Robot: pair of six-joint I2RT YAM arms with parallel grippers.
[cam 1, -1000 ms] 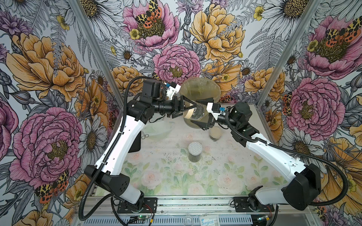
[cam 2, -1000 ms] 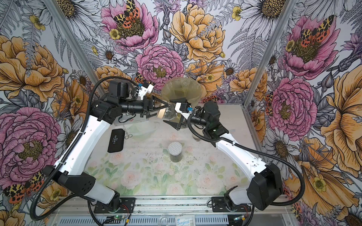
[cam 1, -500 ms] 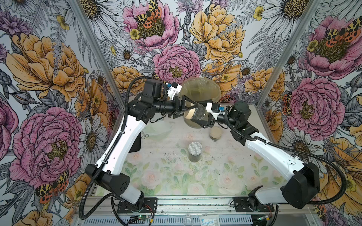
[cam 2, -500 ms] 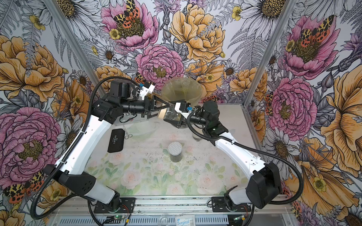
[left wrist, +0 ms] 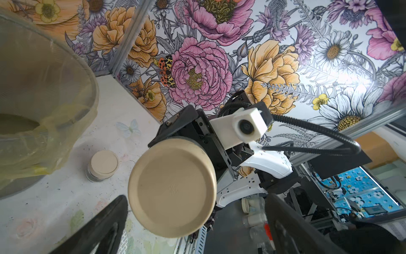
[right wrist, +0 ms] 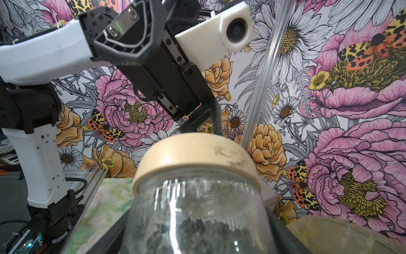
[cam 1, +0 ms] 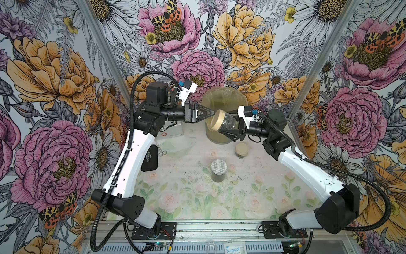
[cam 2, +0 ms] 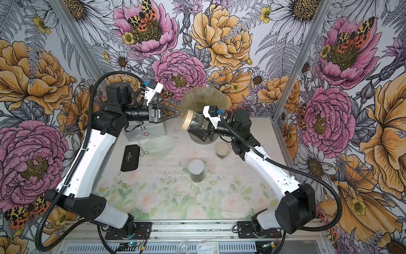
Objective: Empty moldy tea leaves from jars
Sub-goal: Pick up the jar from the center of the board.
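1. Above the far middle of the table (cam 1: 197,198), the right gripper (cam 2: 198,129) is clamped on the glass body of the held jar (cam 1: 227,120), which lies on its side in front of the bin (cam 1: 224,96), tan lid (left wrist: 171,193) facing left.
2. The left gripper (cam 1: 206,113) is spread wide, its fingertips just at the lid; whether they touch it cannot be told.
3. The tea leaves (right wrist: 197,228) show as a dark mass inside the held jar.
4. Two more jars stand on the table: the tan-lidded jar (cam 1: 241,149) to the right and the dotted-lid jar (cam 1: 218,170) nearer, at centre.
5. A packet (cam 1: 234,249) at the near edge reads "Surgical", cut off below. The silver case (cam 2: 145,134) bears a red cross. White print on the black pouch (cam 2: 130,158) is too small to read.
6. In the top left view the jar hides only part of the right gripper's upper finger.
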